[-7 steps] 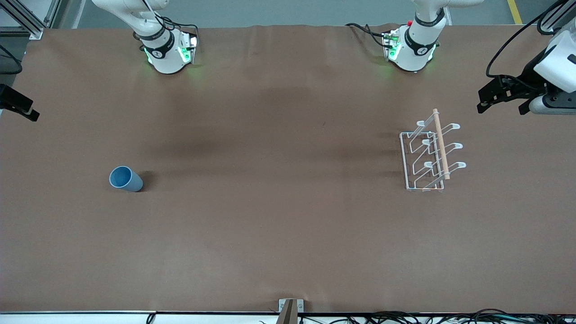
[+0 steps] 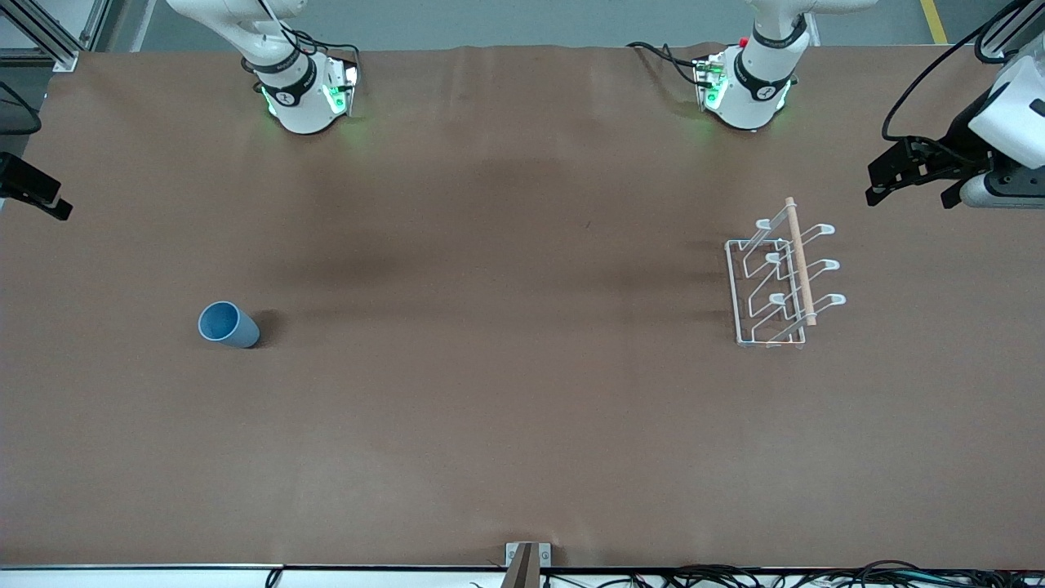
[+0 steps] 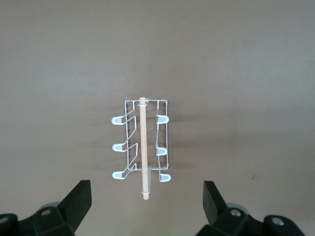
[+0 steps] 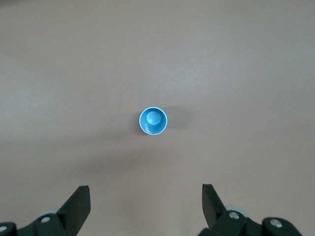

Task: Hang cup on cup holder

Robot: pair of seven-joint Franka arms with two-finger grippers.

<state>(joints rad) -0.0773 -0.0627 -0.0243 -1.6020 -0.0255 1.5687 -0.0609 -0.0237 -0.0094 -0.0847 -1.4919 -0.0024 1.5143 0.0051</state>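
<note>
Fingers spread on both the left gripper [image 3: 146, 206] and right gripper [image 4: 146, 206], high over brown table [image 2: 506, 392]. Small light-blue plastic cup [image 2: 228, 324] stands upright, apparently, well apart from the white wire cup holder [image 2: 780, 282].

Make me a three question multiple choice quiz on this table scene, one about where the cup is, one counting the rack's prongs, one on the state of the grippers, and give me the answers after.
1. Where does the cup stand?
A. toward the right arm's end of the table
B. on the cup holder
C. in the left gripper

2. How many looped prongs has the cup holder?
A. two
B. four
C. six

3. How are the left gripper and the right gripper?
A. both open and holding nothing
B. both shut on the cup
C. left shut on the wooden rod, right open

Answers:
1 A: the cup stands upright on the table, apart from the rack.
2 C: the left wrist view shows three prongs on each side of the wooden rod.
3 A: each wrist view shows its fingers spread wide with nothing held between them.
</note>
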